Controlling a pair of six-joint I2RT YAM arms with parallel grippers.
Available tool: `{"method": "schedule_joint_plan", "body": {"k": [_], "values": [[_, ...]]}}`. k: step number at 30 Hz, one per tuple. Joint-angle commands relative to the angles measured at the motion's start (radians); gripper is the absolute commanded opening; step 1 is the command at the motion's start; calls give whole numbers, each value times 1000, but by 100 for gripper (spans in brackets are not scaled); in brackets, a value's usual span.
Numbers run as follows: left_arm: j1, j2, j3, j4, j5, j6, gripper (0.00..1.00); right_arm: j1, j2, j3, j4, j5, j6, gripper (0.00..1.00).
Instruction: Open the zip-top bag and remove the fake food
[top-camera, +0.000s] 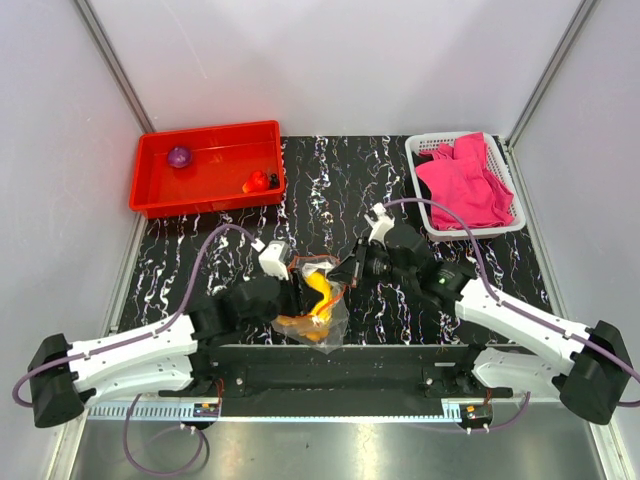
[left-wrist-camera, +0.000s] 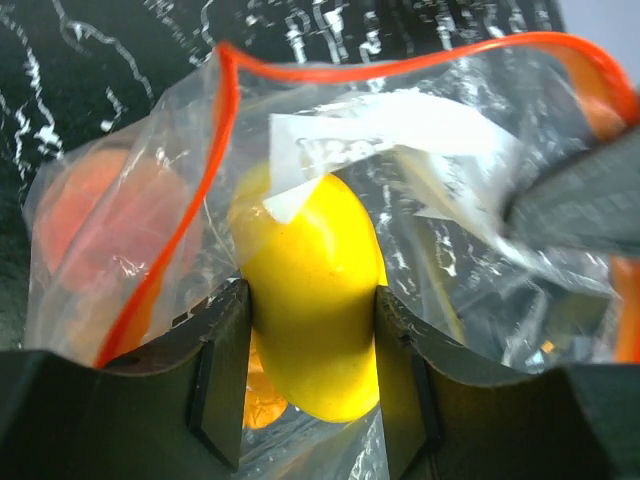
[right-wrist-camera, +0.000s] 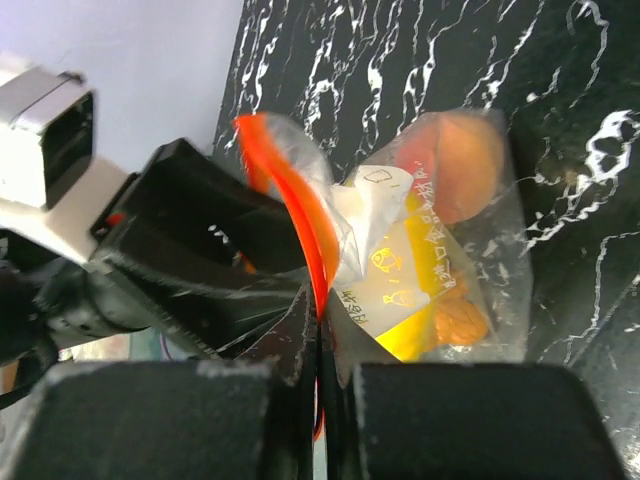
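Yellow fruit (left-wrist-camera: 310, 250) gripped in the open bag (left-wrist-camera: 130, 120)
My left hand (left-wrist-camera: 312, 340) clamps it; my right hand (right-wrist-camera: 320, 390) pinches the bag's orange-red strip (right-wrist-camera: 290, 190).

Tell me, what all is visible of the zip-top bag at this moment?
The zip-top bag is clear, crinkled plastic with an orange-red zip strip along its mouth, which gapes open. It is held above the black marbled table between the arms. The right gripper pinches its edge at the strip; the left gripper holds a yellow fruit at the mouth. An orange ball and a printed white label show inside.
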Motion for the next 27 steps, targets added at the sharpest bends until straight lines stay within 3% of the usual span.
{"method": "schedule_joint_plan", "body": {"k": [1,7,13,19,23,27], "values": [[-5,-81,28,95,56,109,0,-14,-35,73,-97,110,-60,0],[-5,-134,48,160,214,262,0,-31,-96,80,-159,178,-88,0],[-4,-124,77,223,312,331,0,-37,-90,77,-161,110,-96,0],[-5,-108,168,203,170,409,0,-37,-115,34,-158,50,-103,0],[-5,-45,325,106,21,472,0,-37,-138,-15,-154,41,-88,0],[10,39,435,80,-31,529,0,-37,-148,-39,-153,33,-86,0]]}}
